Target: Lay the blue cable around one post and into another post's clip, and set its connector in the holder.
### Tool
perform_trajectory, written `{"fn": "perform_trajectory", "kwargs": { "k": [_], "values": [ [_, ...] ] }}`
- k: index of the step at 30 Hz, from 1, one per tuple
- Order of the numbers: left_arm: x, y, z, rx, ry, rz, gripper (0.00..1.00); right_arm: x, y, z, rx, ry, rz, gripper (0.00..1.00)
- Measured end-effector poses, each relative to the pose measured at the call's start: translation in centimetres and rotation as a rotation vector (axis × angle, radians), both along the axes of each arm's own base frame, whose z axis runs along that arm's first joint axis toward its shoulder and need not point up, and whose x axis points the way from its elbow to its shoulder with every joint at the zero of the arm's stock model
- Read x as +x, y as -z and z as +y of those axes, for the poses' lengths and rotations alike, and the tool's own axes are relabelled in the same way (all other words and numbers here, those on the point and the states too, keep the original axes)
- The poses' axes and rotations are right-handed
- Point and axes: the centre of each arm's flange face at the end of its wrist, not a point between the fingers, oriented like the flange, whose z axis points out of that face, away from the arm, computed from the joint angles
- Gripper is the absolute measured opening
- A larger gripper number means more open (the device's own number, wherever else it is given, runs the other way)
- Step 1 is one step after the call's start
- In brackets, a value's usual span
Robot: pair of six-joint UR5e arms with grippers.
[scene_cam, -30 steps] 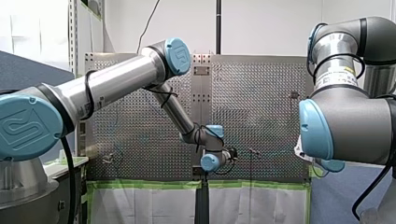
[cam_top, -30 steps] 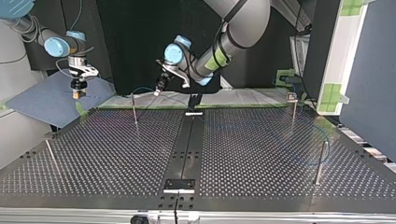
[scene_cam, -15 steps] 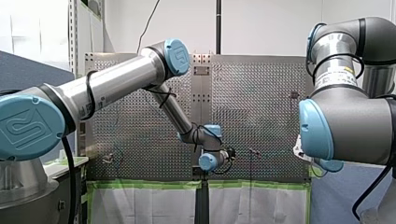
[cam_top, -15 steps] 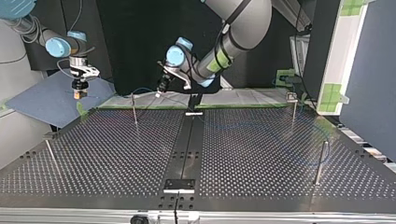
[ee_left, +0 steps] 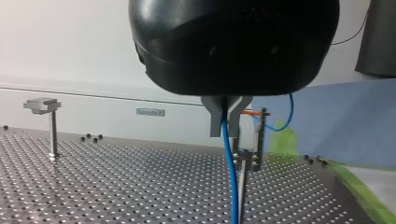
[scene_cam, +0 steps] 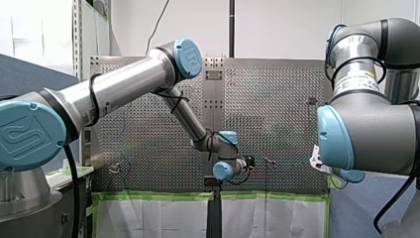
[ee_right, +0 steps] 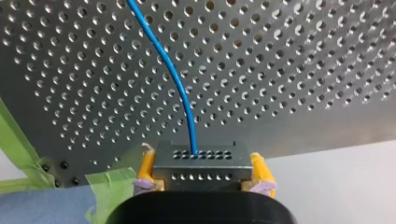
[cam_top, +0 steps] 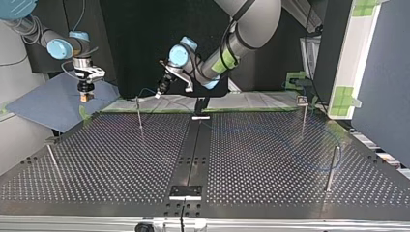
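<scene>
left hand [ee_left: 225, 130], tilted downward, pinches the blue cable [ee_left: 229, 177]; right hand [ee_right: 203, 170] clamps the connector [ee_right: 201, 160].

Four posts [cam_top: 139, 115], one blue cable [ee_left: 228, 158], one connector [ee_right: 201, 164] and two robot arms [scene_cam: 124, 87].

Silver-grey tube arms [scene_cam: 124, 87] with pale-blue joint caps [scene_cam: 188, 59] — black cables [scene_cam: 92, 101] looped alongside; my right jaws' pads [ee_right: 145, 169] yellow, perhaps purple-tipped.
</scene>
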Motion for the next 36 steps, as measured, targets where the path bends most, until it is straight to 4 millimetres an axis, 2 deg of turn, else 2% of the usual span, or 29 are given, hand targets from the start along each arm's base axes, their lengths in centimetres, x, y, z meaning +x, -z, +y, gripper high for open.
{"fn": "perform_trajectory", "kwargs": {
  "k": [7,14,25,30,36],
  "values": [
    [0.5,-1.9,-0.1,-0.015,-0.003,-0.016,0.01,-0.2,-0.1,0.1,-0.002,-0.019,-0.005,0.00],
    [1.0,-2.0,0.4,-0.015,-0.015,-0.014,0.01,-0.7,-1.0,-0.2,-0.019,-0.014,-0.025,0.00],
    [1.5,-2.0,0.8,-0.034,-0.024,0.001,0.01,-1.1,-1.2,-0.5,-0.029,-0.002,-0.043,0.00],
    [0.6,-1.5,0.7,-0.008,-0.014,0.007,0.01,-0.9,-1.0,-0.2,-0.022,0.021,-0.036,0.00],
    [-1.1,0.1,1.3,0.016,-0.001,0.017,0.01,-0.6,-0.6,0.4,-0.019,0.040,-0.024,0.00]
  ]
}}
